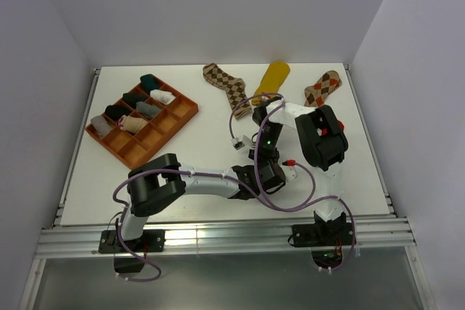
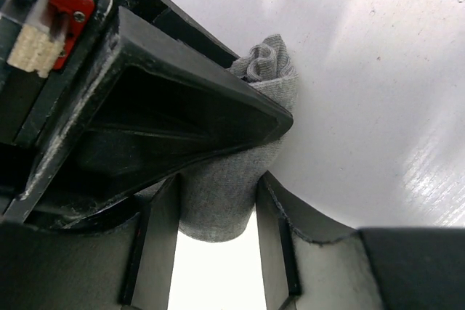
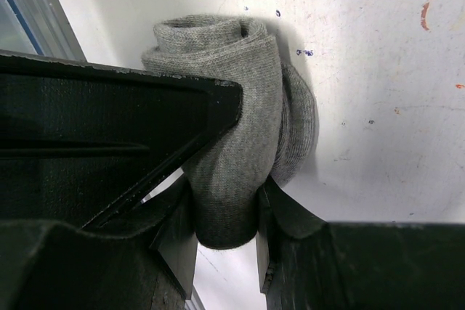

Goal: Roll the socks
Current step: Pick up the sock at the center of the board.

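Since the grey sock (image 3: 218,41) lies rolled against the counter (image 3: 378,70) near its front middle, both grippers pinch it: the right gripper (image 3: 225,212) clamps the roll's body, and the left gripper (image 2: 218,197) is closed on the other end. Judgement: hold the coils tight and even while tucking the outer layer over; any slack lets the roll unwind.

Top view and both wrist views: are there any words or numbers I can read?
No text can be read anywhere.
The grey sock is plain knit with no print.
The orange tray shows no label.
The white tag on the cable is too small to read.
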